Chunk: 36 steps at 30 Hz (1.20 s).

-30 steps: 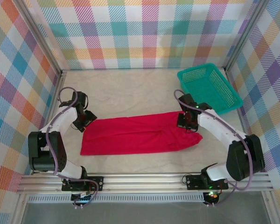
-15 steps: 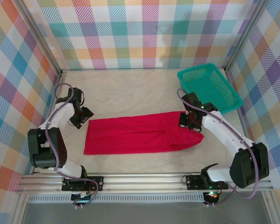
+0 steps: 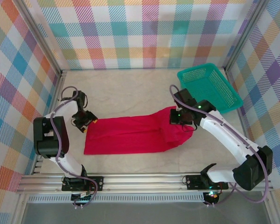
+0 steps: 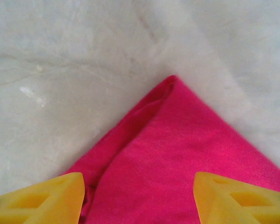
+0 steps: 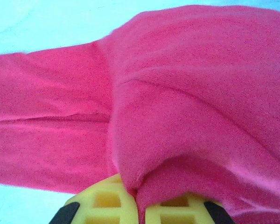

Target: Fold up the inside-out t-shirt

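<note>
One end of the inside-out t-shirt (image 3: 130, 135) is now lifted leftward, pinched in the right pincer (image 3: 178, 116); the left pincer (image 3: 83, 122), spread, is moved to its far-left corner: folding is judged underway.

Across the middle of the surface (image 3: 130, 93), the t-shirt (image 3: 130, 135) in a long band from left to right, with the basket (image 3: 207, 88) behind its right end, in the far right corner, apart from the cloth. At the band's far left corner, the left hand (image 3: 87, 125), one finger on either side of that corner; at the right end, the right hand (image 3: 181, 117), pinched on the cloth, that end held up off the surface
</note>
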### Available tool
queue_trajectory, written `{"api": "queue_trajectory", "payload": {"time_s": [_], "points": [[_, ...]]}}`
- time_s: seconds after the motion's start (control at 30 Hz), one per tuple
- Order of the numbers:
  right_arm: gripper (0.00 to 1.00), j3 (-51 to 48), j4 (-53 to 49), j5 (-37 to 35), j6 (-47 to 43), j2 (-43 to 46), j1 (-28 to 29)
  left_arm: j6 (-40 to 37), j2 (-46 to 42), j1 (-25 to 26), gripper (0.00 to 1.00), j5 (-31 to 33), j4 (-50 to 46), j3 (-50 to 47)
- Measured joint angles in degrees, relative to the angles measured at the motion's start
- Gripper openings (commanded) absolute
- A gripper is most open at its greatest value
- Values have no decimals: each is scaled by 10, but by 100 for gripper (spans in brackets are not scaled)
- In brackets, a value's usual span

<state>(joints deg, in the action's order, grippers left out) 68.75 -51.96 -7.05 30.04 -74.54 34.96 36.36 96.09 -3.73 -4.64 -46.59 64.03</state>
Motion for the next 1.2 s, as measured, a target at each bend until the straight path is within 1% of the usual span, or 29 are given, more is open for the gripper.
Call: {"api": "queue_trajectory", "payload": {"time_s": [0.1,0.17,0.27,0.33,0.4,0.5,0.67,0.97,1.1,1.17,1.2], "points": [[0,38,4,0,16,-35,52,0,-35,-6,64,-7,-27,48],[0,64,10,0,26,-65,85,0,-57,-18,63,-25,-35,75],[0,111,24,2,38,-121,130,3,-84,-66,63,-84,-35,83],[0,143,35,3,43,-162,159,10,-96,-111,63,-124,-29,67],[0,173,44,7,49,-198,180,16,-98,-149,63,-144,-30,55],[0,226,50,13,52,-252,207,15,-98,-182,63,-159,-35,51],[0,313,60,28,51,-326,233,14,-98,-194,63,-180,-38,46],[0,443,56,56,51,-438,256,9,-94,-210,63,-198,-43,31],[7,499,44,65,51,-497,261,2,-91,-214,63,-205,-43,27],[15,539,25,68,52,-534,262,0,-91,-217,63,-208,-43,25],[18,568,10,69,52,-556,264,0,-91,-218,64,-210,-42,22]]}}
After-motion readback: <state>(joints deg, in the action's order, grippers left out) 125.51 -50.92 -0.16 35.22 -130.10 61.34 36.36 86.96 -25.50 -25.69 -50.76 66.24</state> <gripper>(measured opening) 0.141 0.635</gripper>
